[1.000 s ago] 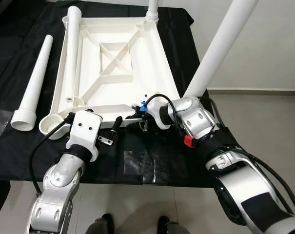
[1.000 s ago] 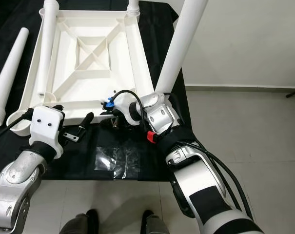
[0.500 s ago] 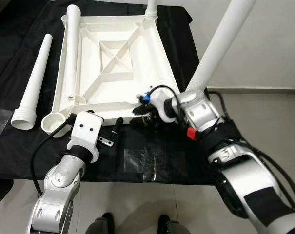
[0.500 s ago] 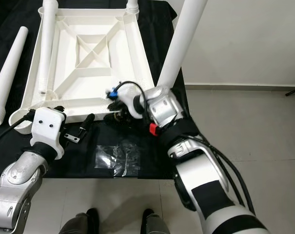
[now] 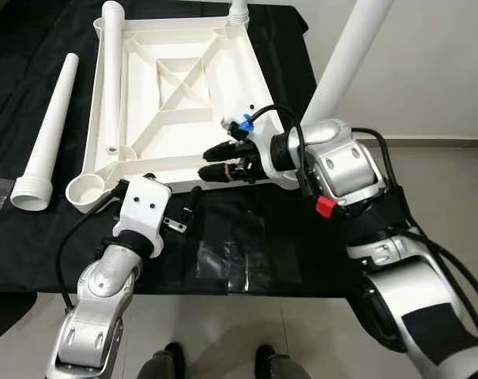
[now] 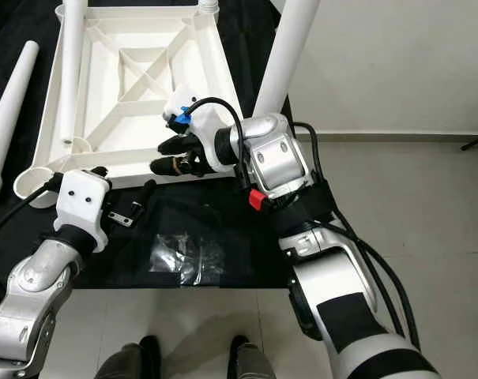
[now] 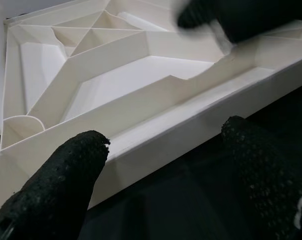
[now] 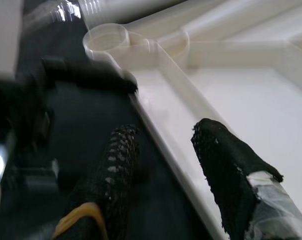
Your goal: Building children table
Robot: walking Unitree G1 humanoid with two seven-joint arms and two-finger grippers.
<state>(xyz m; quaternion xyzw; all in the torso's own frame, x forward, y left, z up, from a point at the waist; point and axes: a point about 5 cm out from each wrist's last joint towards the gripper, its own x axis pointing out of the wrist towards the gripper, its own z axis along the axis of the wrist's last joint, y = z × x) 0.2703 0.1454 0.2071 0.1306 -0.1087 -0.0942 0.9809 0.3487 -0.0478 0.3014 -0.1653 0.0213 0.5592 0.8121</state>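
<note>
Here, right hand (image 5: 215,162) parted above tabletop (image 5: 175,87) rim, empty

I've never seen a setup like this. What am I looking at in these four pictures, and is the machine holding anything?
It is a humanoid robot with two silver arms, each ending in a gripper with two black fingers. The two wide pictures come from cameras in its head, looking down. The two close-ups come from cameras on its wrists, looking along the fingers.

On a black cloth lies a white children's table top, upside down, its ribs showing. Two legs already stand in corners, one tall leg near the right arm. A loose leg lies on the cloth, another on the frame.

The right gripper, open, is above the near edge of the frame. The left gripper, also open, points at that edge. Neither holds anything.
</note>
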